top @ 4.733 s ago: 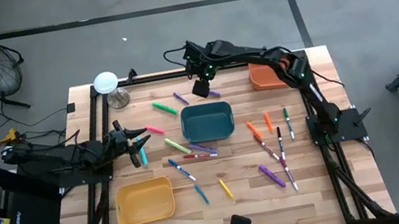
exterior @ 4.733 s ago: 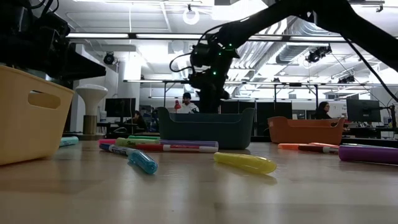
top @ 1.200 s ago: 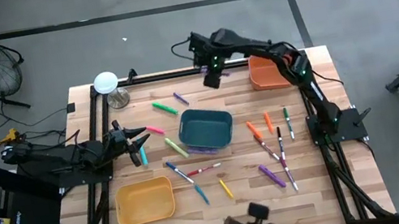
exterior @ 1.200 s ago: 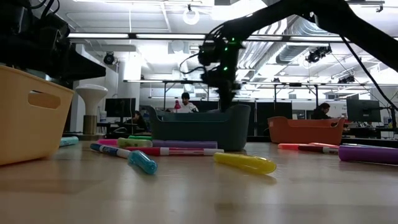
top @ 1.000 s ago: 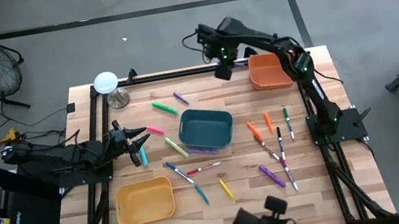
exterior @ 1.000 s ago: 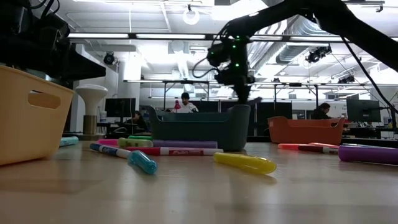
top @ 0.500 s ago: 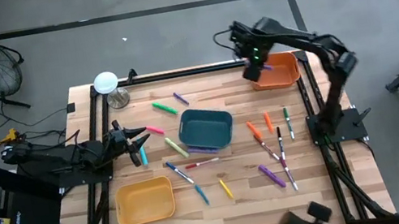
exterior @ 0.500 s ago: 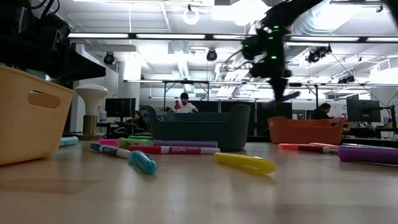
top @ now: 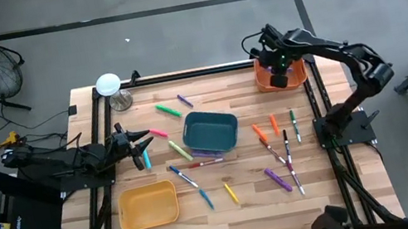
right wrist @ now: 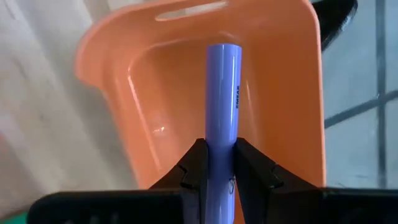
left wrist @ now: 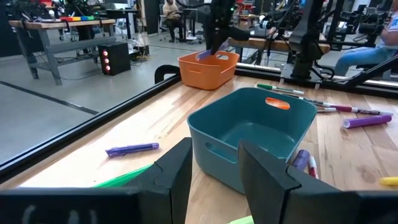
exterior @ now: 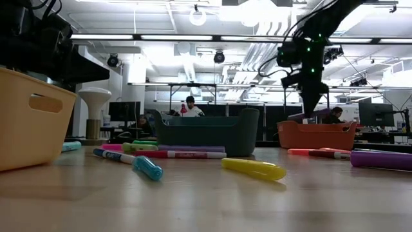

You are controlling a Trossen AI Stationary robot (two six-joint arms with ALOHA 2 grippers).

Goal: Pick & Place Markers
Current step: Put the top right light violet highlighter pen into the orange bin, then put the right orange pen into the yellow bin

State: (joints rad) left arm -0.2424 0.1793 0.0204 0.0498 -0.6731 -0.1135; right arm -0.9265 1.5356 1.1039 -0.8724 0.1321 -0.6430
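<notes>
Your right gripper (right wrist: 217,163) is pinching 1 purple marker (right wrist: 222,99) between its fingers, the barrel sticking straight out ahead of the tips. Directly beyond the tips sits the orange bin (right wrist: 273,93), its open mouth facing the marker, so you are at the carry-and-drop step: the marker hangs over the bin but is not yet inside. In the high view the right gripper (top: 277,61) is above the orange bin (top: 270,82) at the far right corner of the table (top: 246,212).

Next, I judge you need only a short descent toward the bin floor, then spread the fingers and let the marker fall. Keep the tip clear of the bin's rim as you lower.

Well away from that gripper, the other markers (top: 269,150) lie scattered on the wood around the teal bin (top: 211,130), with the yellow bin (top: 148,206) farther off.

Your left gripper (top: 139,149) waits raised at the table's left edge, fingers partly spread and holding nothing, with the teal bin (left wrist: 252,134) just ahead of it.
</notes>
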